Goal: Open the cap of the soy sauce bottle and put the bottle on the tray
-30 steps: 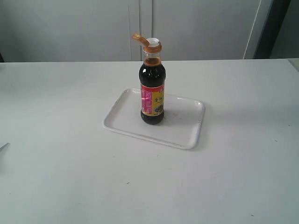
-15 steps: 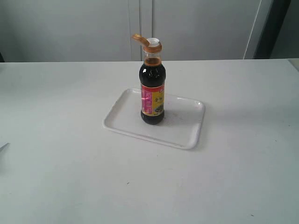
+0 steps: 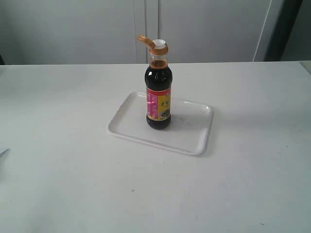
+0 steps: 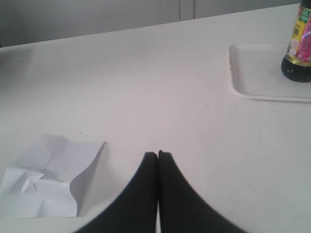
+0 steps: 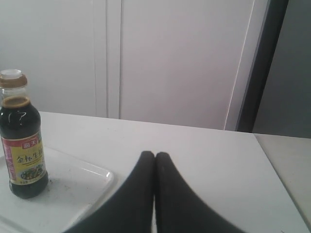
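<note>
The soy sauce bottle (image 3: 158, 97) stands upright on the white tray (image 3: 194, 138) in the middle of the table. Its orange-brown cap (image 3: 145, 40) is flipped open to the left, baring the white spout (image 3: 160, 43). The left wrist view shows the bottle's lower part (image 4: 299, 43) on the tray (image 4: 243, 87), far from my left gripper (image 4: 158, 154), which is shut with nothing in it. In the right wrist view the bottle (image 5: 22, 136) stands on the tray (image 5: 82, 187), well apart from my right gripper (image 5: 155, 155), shut and empty. Neither gripper shows in the exterior view.
A crumpled white sheet of paper (image 4: 46, 177) lies on the table beside the left gripper; its corner (image 3: 2, 152) peeks in at the exterior view's left edge. Pale cabinet doors (image 3: 146, 29) stand behind the table. The table's right edge (image 5: 277, 174) runs near the right gripper.
The bottle, cap and tray have not moved. The paper corner at the exterior view's left edge has shifted very slightly.
</note>
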